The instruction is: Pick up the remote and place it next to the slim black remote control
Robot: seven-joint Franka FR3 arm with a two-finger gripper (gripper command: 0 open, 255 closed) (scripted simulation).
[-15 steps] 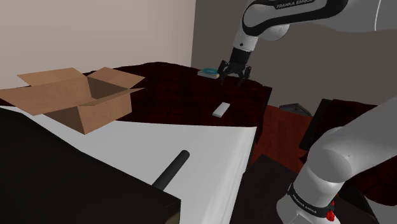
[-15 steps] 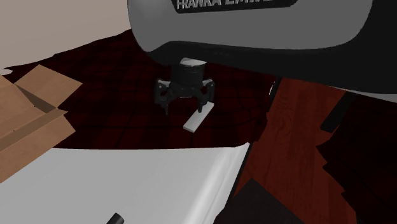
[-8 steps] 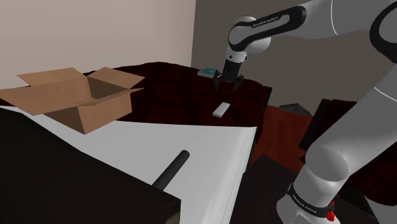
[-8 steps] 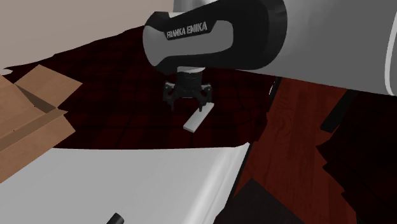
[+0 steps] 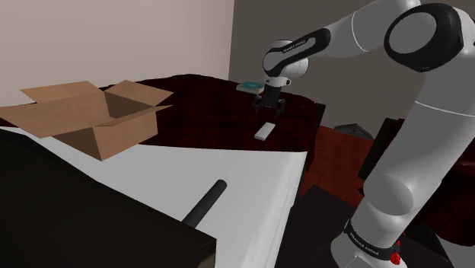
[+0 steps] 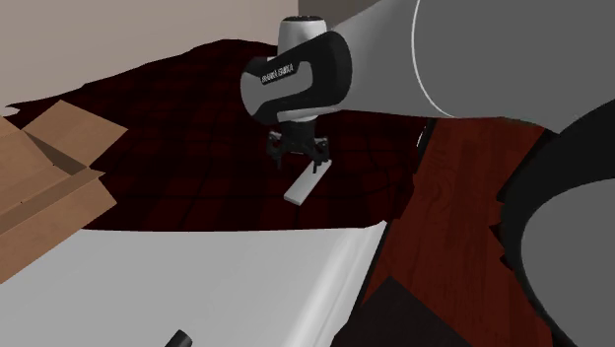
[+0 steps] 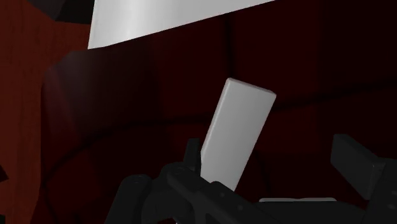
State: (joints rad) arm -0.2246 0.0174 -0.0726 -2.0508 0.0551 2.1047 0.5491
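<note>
Dark red checked cover (image 5: 202, 106) takes the far part of the surface, with a white sheet (image 5: 183, 164) nearer. We see an open cardboard box (image 5: 99, 114) at the shoulder view's left. The white arm (image 5: 426, 114) reaches over the cover. Its gripper (image 5: 268, 113) hangs over the white remote (image 5: 264, 131), fingers spread, gripping nothing. The slim black remote (image 5: 207, 203) lies on the sheet, well apart.

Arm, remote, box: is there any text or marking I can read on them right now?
"FRANKA EMIKA": white letters on the dark joint of the arm, just above the wrist.
Lettering on the ring at the arm's foot: too small to read.
Remote: plain, no text.
Box: no text.
</note>
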